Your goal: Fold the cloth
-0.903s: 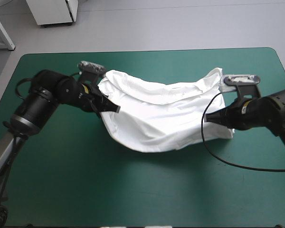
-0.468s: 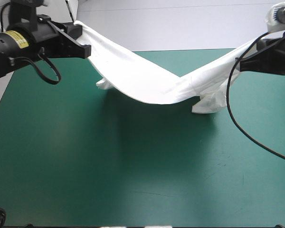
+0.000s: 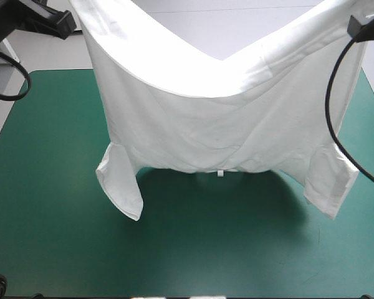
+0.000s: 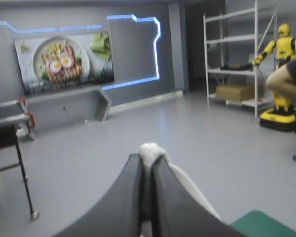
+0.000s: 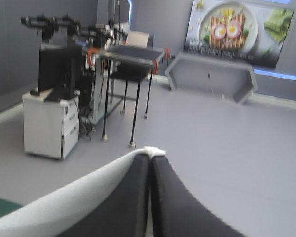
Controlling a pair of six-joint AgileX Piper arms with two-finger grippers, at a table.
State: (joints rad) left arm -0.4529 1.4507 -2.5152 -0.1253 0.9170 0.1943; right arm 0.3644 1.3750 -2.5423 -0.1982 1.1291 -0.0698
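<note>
The white T-shirt (image 3: 224, 118) hangs spread in the air above the teal-green table (image 3: 50, 237), stretched between both arms by its upper edge. Its two sleeves (image 3: 121, 187) (image 3: 329, 180) dangle lowest, just over the cover, and a small label (image 3: 219, 173) shows at the middle of the lower edge. At the high view's top left my left gripper (image 3: 65, 22) holds one upper corner, and my right gripper (image 3: 356, 25) holds the other at the top right. In the left wrist view the left gripper (image 4: 148, 159) is shut with white cloth (image 4: 149, 149) bulging at its tips. The right gripper (image 5: 150, 155) is likewise shut on a fold of the T-shirt (image 5: 64, 202).
The teal-green cover lies bare in front of the hanging shirt and to both sides. Both wrist views look level into the room, with only a corner of the table (image 4: 266, 224) showing below.
Both grippers have risen and moved apart, taking the T-shirt off the table. It went from a sagging band to a sheet hanging spread with its sleeves down.
</note>
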